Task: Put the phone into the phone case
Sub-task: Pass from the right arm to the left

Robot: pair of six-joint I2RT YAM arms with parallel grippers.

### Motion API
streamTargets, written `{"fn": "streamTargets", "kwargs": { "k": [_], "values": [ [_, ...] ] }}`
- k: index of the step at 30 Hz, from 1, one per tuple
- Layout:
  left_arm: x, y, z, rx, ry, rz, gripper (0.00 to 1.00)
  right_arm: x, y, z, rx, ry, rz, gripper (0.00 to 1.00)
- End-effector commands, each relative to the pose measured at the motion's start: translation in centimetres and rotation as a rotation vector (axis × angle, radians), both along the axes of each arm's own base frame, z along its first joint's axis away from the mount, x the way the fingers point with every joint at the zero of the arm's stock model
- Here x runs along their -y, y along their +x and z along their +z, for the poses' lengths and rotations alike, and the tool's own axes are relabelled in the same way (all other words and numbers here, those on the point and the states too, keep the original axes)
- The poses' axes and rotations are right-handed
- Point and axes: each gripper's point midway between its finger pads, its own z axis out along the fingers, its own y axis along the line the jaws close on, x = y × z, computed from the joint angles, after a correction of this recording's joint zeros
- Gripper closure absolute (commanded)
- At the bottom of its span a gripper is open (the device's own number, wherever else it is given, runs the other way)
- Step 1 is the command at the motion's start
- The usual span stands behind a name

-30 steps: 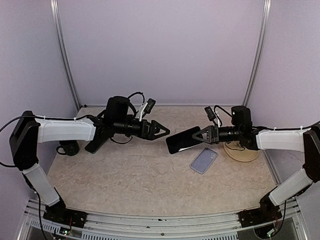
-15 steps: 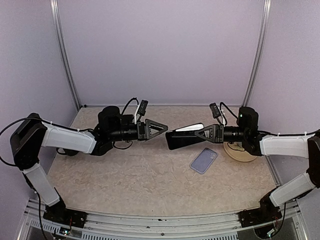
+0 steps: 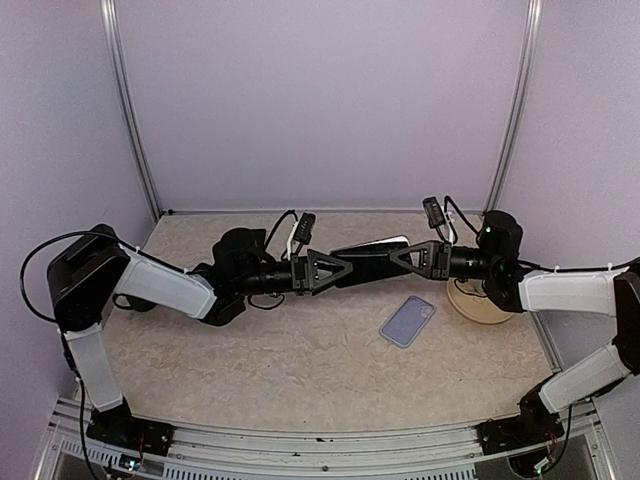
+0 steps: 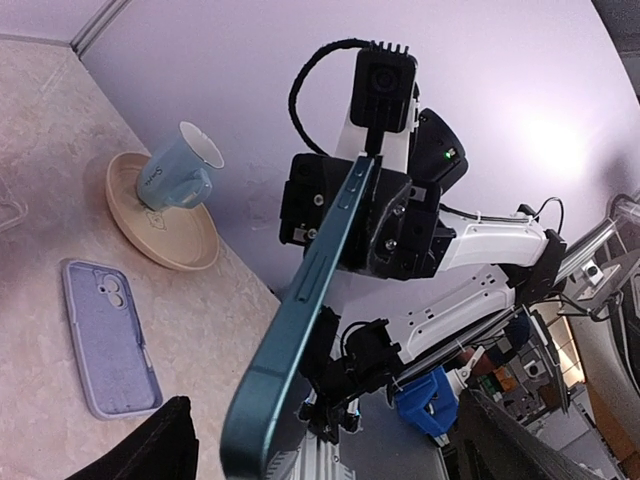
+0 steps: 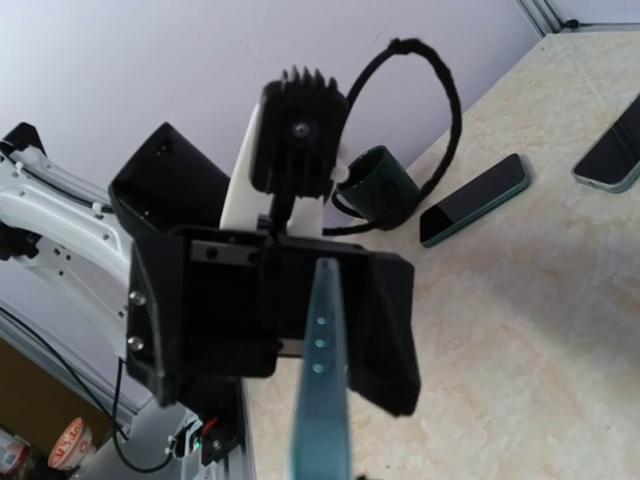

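Phone [image 3: 370, 262] hangs in mid-air above the counter [image 3: 300, 350], between the two arms and clear of every surface. Its long axis runs from arm to arm, and both wrist views see it edge-on.

Right pincer [image 3: 398, 257] is clamped on the right end of the phone and carries its full weight. Left pincer [image 3: 342, 270] stands wide, with its fingers [image 4: 150, 450] straddling the free left end and apart from it on both sides. This layout suggests a handover or a two-ended hold: the thin edge faces the left jaws so they can close across the flat faces.

Case [image 3: 407, 321] lies flat on the counter, near the right arm and below the phone, not touching it. It sits just beside a plate [image 3: 480, 305] that bears an upright cup [image 4: 180, 168].

Task stage, as judged: insertion not yet begun. The phone must next be turned flat and aligned with the case outline before it is pressed in
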Motion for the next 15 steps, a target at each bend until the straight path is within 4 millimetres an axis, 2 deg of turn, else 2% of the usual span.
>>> {"fn": "streamTargets", "kwargs": {
  "k": [1,15],
  "values": [
    [1.0,-0.5,2.3,0.038,-0.078,-0.038,0.17,-0.7,-0.3,1.3,0.057,0.047,0.032,1.00],
    [1.5,-1.4,2.5,0.043,-0.104,-0.073,0.44,-1.6,-0.4,0.2,0.017,0.052,0.072,1.00]
  ]
}}
